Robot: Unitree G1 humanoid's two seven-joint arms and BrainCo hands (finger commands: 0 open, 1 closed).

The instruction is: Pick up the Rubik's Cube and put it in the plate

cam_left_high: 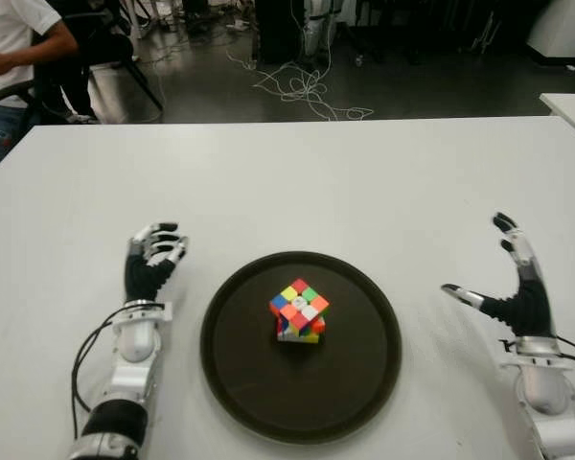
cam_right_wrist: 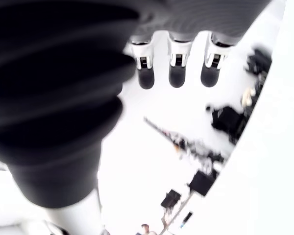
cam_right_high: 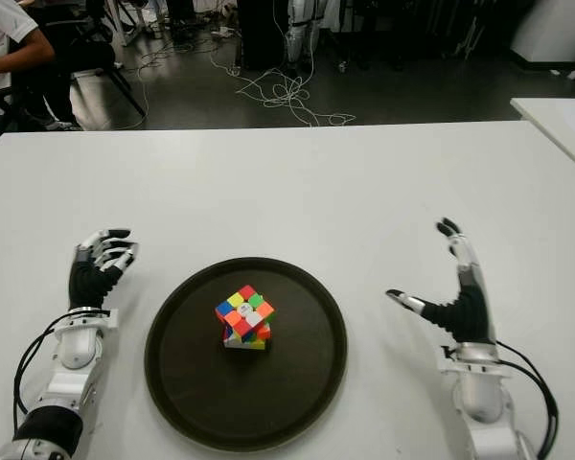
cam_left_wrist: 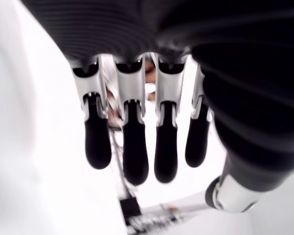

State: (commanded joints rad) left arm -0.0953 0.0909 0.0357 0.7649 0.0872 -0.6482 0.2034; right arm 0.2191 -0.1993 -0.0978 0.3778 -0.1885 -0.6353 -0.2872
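Cube sits mid-plate, both hands empty with fingers loosely spread, left hand left of plate, right hand right; task looks done, keep both clear of it.

Legible markings: none found.
You will find a small pale mark on the white centre tile of the Rubik's Cube, centre of frame, but it cannot be read.
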